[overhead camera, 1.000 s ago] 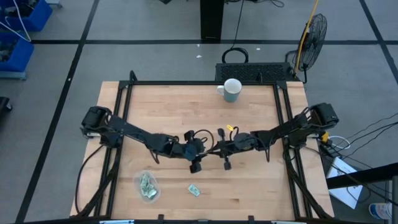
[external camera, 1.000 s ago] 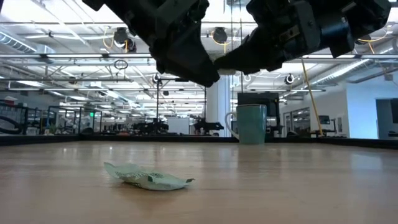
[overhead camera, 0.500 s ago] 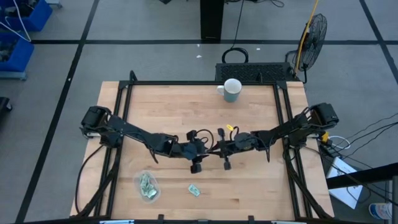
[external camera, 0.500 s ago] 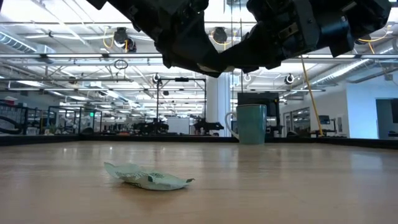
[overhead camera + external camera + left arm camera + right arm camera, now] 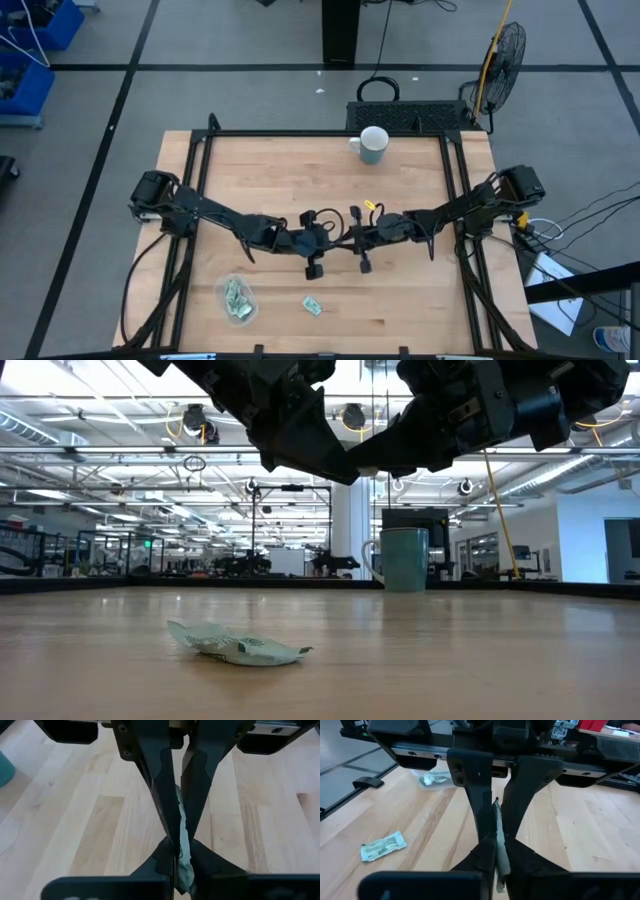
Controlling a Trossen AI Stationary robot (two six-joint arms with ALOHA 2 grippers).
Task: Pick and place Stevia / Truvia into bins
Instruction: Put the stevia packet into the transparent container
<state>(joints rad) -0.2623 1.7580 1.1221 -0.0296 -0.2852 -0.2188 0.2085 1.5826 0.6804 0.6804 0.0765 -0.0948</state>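
Observation:
One pale green Stevia packet (image 5: 183, 836) is held in the air over the middle of the table. My left gripper (image 5: 328, 241) and my right gripper (image 5: 347, 240) meet tip to tip there, both shut on it. Another packet (image 5: 312, 305) lies flat on the wood near the front edge; it also shows in the low view (image 5: 240, 648) and in the right wrist view (image 5: 382, 845). The clear bin (image 5: 236, 298) stands at the front left with several packets inside. My left gripper pinches the packet between its two fingers at one end (image 5: 184, 865), coming at a downward slant from the table's left. The packet stands on edge, clear of the table. My right gripper pinches the same packet at its other end (image 5: 500, 857), coming level from the table's right. The packet's free part (image 5: 496, 817) reaches on between the left gripper's fingers.
A white-and-teal mug (image 5: 373, 146) stands at the far edge, a little right of the middle, also seen in the low view (image 5: 403, 558). Bare wood lies between the grippers and the bin.
My left gripper has shut its fingers on the packet that my right gripper holds out; a second ago they stood wide apart. Both arms have stayed where they were, and the packet has kept its place in the air.

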